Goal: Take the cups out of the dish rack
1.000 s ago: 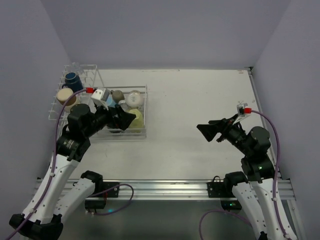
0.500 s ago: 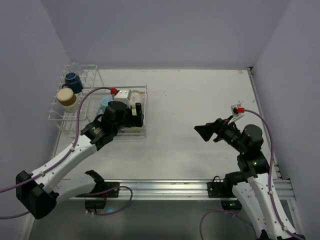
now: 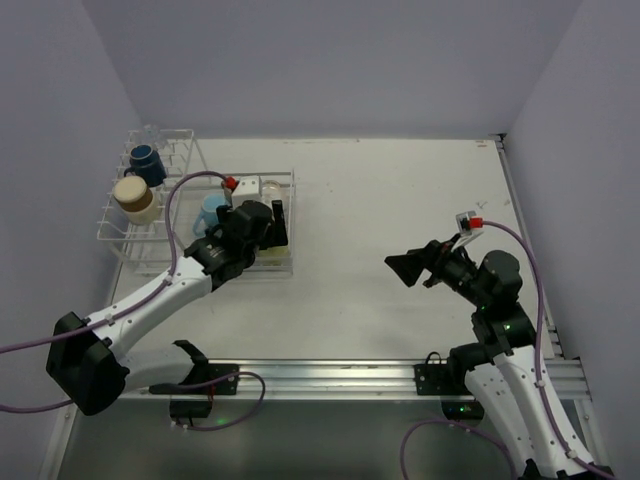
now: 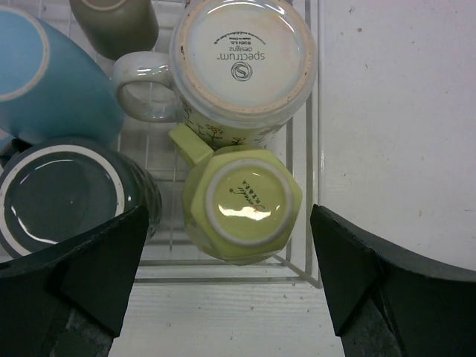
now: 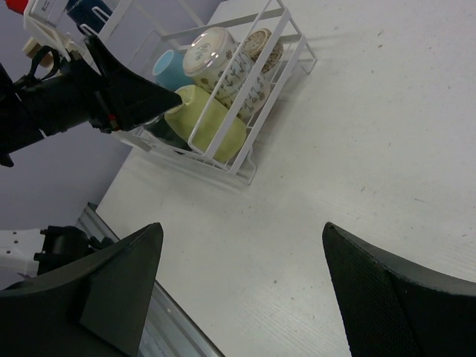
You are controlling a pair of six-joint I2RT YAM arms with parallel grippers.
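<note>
The white wire dish rack (image 3: pixel 293 200) stands at the table's left, its low basket joined to a taller pronged part. In the basket, upside down, lie a pale yellow-green cup (image 4: pixel 242 202), a white patterned cup (image 4: pixel 242 59), a light blue cup (image 4: pixel 52 82), a dark green cup (image 4: pixel 63 193) and a grey-brown cup (image 4: pixel 115 26). A navy cup (image 3: pixel 146 158) and a cream cup (image 3: pixel 133 195) sit on the prongs. My left gripper (image 4: pixel 227 290) is open and empty, just above the yellow-green cup at the basket's near right corner. My right gripper (image 3: pixel 410 265) is open and empty over bare table.
The rack's near wire wall (image 4: pixel 223 260) and right wall (image 4: pixel 312 149) run close round the yellow-green cup. Purple walls close in the table on three sides. The aluminium rail (image 3: pixel 330 375) with the arm bases runs along the near edge.
My left gripper has turned and come down above the basket's near right corner. My right gripper has drifted slightly left.
</note>
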